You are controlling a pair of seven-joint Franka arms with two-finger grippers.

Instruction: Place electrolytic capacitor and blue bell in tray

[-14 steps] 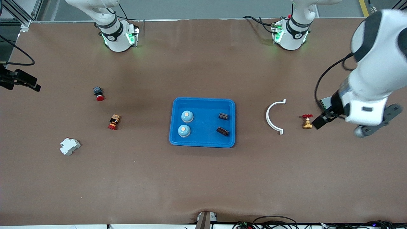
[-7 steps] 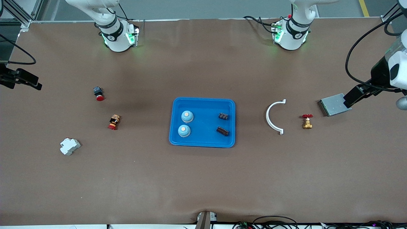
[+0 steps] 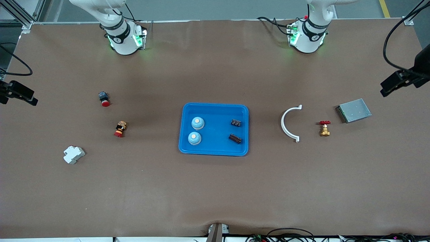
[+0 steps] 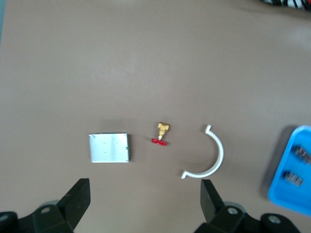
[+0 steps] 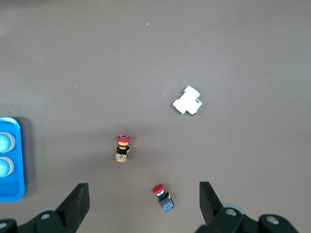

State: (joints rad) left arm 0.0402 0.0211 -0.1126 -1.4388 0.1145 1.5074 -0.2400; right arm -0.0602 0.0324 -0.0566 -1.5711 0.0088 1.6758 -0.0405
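The bright-blue tray lies mid-table. In it sit two blue bells and two small dark components. My left gripper is open and empty, high over the left arm's end of the table; in the left wrist view its fingers stand wide apart, with the tray's corner in sight. My right gripper is open and empty, high over the right arm's end of the table. The right wrist view shows the tray's edge with both bells.
Toward the left arm's end lie a white curved clip, a brass valve with a red handle and a grey metal box. Toward the right arm's end lie a red push button, a red-and-orange button and a white breaker.
My left gripper has risen from over the brass valve and swung out past the grey box toward the table's end. My right gripper has shifted slightly. The objects have not moved.
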